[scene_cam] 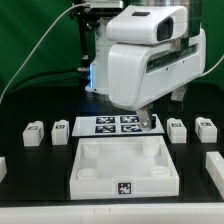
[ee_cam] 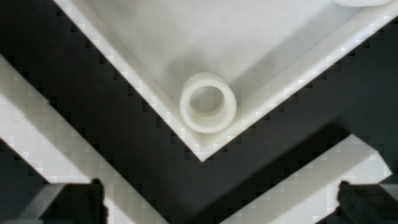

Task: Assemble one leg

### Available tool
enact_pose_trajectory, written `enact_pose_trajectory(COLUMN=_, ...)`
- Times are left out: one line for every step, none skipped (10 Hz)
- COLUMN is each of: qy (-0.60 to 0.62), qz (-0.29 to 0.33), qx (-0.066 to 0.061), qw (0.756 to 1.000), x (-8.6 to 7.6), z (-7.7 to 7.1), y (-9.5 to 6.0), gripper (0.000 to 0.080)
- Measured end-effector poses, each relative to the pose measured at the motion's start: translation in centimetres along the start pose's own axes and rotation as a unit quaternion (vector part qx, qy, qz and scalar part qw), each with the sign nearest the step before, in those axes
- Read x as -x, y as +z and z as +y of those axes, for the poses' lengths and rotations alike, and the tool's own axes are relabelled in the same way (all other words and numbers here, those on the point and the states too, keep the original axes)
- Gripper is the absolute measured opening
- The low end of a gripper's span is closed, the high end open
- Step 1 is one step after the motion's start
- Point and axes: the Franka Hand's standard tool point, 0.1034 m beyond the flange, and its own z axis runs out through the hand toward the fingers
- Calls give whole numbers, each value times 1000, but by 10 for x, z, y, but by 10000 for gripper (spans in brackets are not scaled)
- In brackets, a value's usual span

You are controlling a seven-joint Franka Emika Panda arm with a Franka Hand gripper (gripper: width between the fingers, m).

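The hand hangs low over the middle of the black tabletop, just above the near corner of the square white panel on the exterior view's right. Its fingers are spread wide with nothing between them, so it is released. In the wrist view the hand looks straight down on that panel corner, where a round socket sits empty inside the raised rim.

None of the legs is on the panel. They stand in a loose row across the tabletop, behind the panel's far edge. One leg and a second leg are toward the edge on the exterior view's left. A third leg and a fourth leg are toward the edge on the exterior view's right. The third is nearest the hand, yet apart from it.

The marker board lies flat between the two pairs, just behind the panel.
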Motion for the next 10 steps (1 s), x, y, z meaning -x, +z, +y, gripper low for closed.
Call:
enact_pose_trajectory(qy=0, qz=0, qx=0, qw=1000, x=0, z=0, y=0, gripper=650)
enact_pose_trajectory(qy=0, qz=0, qx=0, qw=1000, x=0, z=0, y=0, gripper=650)
enact_pose_trajectory(qy=0, qz=0, qx=0, qw=1000, x=0, z=0, y=0, gripper=650)
enact_pose_trajectory(qy=-6, qz=0, qx=0, qw=1000, x=0, z=0, y=0, gripper=650)
enact_pose_trajectory(qy=-6, qz=0, qx=0, qw=1000, x=0, z=0, y=0, gripper=650)
enact_pose_trajectory(qy=-43, qz=-1, qx=3, qw=999, x=4, z=-1, y=1, gripper=650)
enact_pose_trajectory(qy=-119, qz=-2, qx=6, qw=993, x=23, z=-16, y=5, gripper=650)
enact_pose_trajectory(qy=-165, qz=-6, qx=3, qw=986, x=47, z=-32, y=9, gripper=650)
enact_pose_trajectory(qy=-240, qz=-6, qx=3, qw=971, x=68, z=-43, y=16, gripper=650)
enact_pose_trajectory(qy=-291, qz=-2, qx=6, qw=957, x=85, z=-51, y=27, gripper=650)
